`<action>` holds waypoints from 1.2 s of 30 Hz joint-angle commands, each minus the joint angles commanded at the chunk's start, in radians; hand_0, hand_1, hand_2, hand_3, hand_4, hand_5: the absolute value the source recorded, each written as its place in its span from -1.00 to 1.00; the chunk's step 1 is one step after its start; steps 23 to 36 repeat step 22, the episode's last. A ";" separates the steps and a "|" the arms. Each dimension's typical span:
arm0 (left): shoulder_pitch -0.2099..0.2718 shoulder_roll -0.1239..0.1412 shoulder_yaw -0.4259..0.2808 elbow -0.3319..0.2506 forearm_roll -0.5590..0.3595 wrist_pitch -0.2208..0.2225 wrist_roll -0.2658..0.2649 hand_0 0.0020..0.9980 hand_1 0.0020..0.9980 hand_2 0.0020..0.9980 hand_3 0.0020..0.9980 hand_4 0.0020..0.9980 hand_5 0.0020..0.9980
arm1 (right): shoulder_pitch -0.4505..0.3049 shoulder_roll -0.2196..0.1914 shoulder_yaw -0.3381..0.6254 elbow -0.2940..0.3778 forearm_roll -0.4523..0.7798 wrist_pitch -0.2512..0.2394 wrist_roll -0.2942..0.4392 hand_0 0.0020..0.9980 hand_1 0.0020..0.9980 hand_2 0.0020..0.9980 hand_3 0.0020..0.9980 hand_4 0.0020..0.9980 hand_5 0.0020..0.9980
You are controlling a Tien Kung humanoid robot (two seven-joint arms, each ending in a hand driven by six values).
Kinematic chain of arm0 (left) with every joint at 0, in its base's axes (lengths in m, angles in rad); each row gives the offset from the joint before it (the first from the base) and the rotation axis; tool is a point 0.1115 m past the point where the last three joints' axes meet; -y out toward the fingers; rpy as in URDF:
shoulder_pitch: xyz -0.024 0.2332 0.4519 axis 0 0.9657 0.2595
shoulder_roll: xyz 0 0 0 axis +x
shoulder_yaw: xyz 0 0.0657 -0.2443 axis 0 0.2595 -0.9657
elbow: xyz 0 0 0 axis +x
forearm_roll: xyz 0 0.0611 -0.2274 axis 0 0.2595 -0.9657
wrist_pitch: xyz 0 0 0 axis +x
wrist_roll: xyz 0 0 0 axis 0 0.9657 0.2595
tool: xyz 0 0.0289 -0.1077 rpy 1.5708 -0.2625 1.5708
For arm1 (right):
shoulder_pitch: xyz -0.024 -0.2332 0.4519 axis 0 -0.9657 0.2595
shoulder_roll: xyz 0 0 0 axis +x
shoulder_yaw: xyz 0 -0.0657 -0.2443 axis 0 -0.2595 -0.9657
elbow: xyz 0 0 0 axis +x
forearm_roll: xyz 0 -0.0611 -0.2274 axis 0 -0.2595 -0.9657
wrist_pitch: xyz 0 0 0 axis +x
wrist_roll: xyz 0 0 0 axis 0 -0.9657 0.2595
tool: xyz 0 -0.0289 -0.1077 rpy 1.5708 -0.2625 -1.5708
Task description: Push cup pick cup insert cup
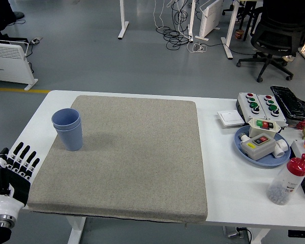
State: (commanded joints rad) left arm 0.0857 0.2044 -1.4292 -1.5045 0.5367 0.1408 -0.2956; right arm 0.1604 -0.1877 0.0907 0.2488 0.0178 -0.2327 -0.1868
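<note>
Status: the task appears at or near completion, judged from how things lie. The blue cups [67,129] stand upright as one nested stack, one set inside the other with two rims showing, on the far-left part of the grey mat [132,152] that covers most of the tabletop [221,168]. No loose cup is in view anywhere else on the mat, so the push, pick and insert steps seem done; nothing visibly remains beyond clearing the arm. The left hand [14,170] sits at the near-left corner, off the mat's left edge and well apart from the cups, fingers straight, spread apart and holding nothing. The right hand is not in view. At the right side of the tabletop, clear of the mat, lie items that play no part here: a blue plate [262,147] carrying white plastic containers, a button box [259,104] beyond it, a small white switch [230,118] just left of that, and a clear bottle [288,180] with a red cap near the right edge. No person is at the far side. No fault noted: the stack stands straight, not tilted.
</note>
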 joint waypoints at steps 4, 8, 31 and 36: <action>-0.003 0.000 0.002 0.000 0.000 0.002 -0.002 0.83 0.82 0.91 0.85 0.17 1.00 | -0.001 0.001 0.000 0.000 0.004 0.003 0.000 0.42 0.29 0.32 0.15 -0.80 -0.08; -0.005 -0.001 0.002 0.001 0.001 0.003 -0.003 0.82 0.82 0.91 0.85 0.17 1.00 | -0.002 0.002 0.000 0.000 0.003 0.005 -0.005 0.42 0.30 0.32 0.15 -0.83 -0.06; -0.011 -0.003 0.004 0.008 0.001 0.007 -0.004 0.82 0.81 0.91 0.85 0.18 1.00 | -0.001 0.001 -0.001 0.000 0.005 0.003 -0.001 0.42 0.29 0.33 0.14 -0.84 -0.04; -0.011 -0.003 0.004 0.008 0.001 0.007 -0.004 0.82 0.81 0.91 0.85 0.18 1.00 | -0.001 0.001 -0.001 0.000 0.005 0.003 -0.001 0.42 0.29 0.33 0.14 -0.84 -0.04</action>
